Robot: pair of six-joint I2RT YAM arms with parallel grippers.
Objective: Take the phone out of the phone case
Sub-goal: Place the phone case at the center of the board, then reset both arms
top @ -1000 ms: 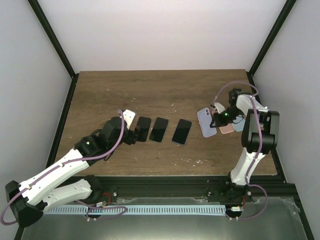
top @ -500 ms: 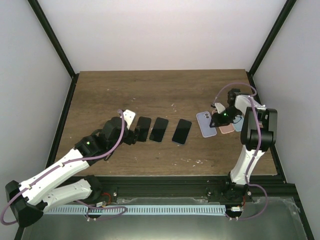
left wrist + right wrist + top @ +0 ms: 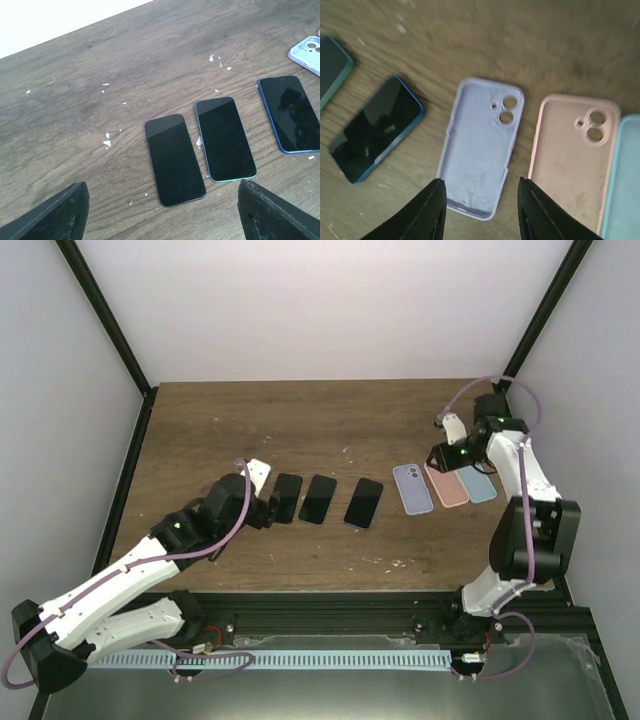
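Three bare phones lie face up in a row: a black one (image 3: 287,497) (image 3: 175,159), a teal-edged one (image 3: 318,499) (image 3: 225,138) and a blue-edged one (image 3: 364,503) (image 3: 375,130). To their right lies an empty lavender phone case (image 3: 412,488) (image 3: 480,145), inside up. My right gripper (image 3: 440,455) (image 3: 482,215) hovers over that case, open, holding nothing. My left gripper (image 3: 270,508) (image 3: 162,220) stands wide open high above the table, touching nothing.
An empty pink case (image 3: 446,483) (image 3: 572,155) and a light blue case (image 3: 476,483) (image 3: 622,180) lie right of the lavender one. White crumbs dot the wooden table (image 3: 330,420). Black frame posts stand at the table's corners.
My right gripper has opened and let go of the lavender case, which now lies flat. The right arm has risen and drawn back toward the far right. The left arm has stayed put.
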